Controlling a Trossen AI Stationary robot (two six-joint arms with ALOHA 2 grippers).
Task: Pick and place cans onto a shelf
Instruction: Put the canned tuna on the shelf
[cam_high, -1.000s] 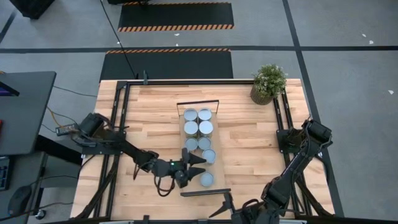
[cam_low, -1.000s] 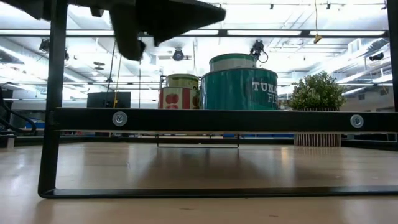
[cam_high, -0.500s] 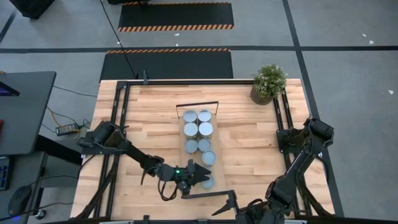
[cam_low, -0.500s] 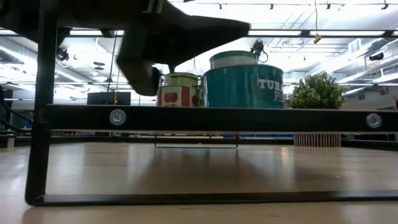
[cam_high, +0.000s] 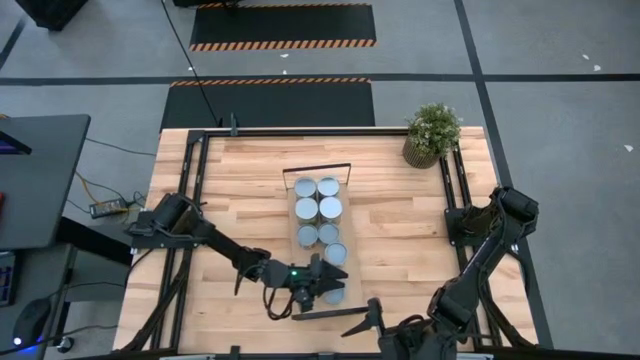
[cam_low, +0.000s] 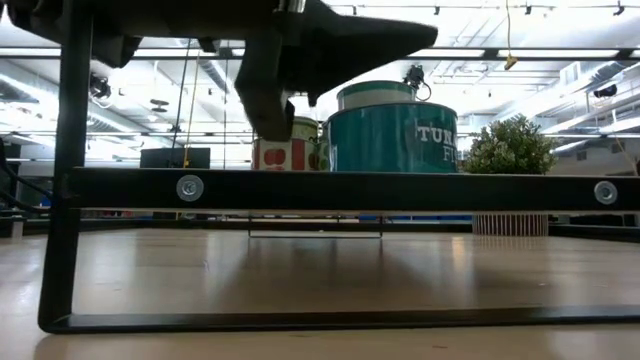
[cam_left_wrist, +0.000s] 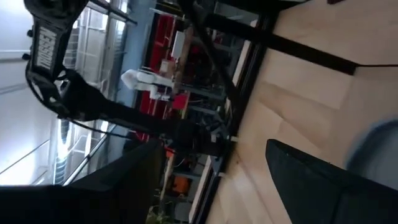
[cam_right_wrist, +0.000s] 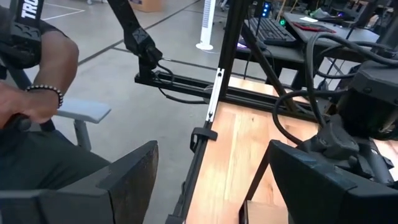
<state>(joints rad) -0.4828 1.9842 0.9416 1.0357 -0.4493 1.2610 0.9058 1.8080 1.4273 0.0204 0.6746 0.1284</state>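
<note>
Left tool spread open above nearest can.

In the high view the left gripper covers part of the nearest can, so whether its fingers touch the can cannot be told. The low view's upper edge cuts off that arm, and the shelf hides the cans' bases. The left wrist view is blurred; a grey-blue shape at its edge is unidentifiable
</note>
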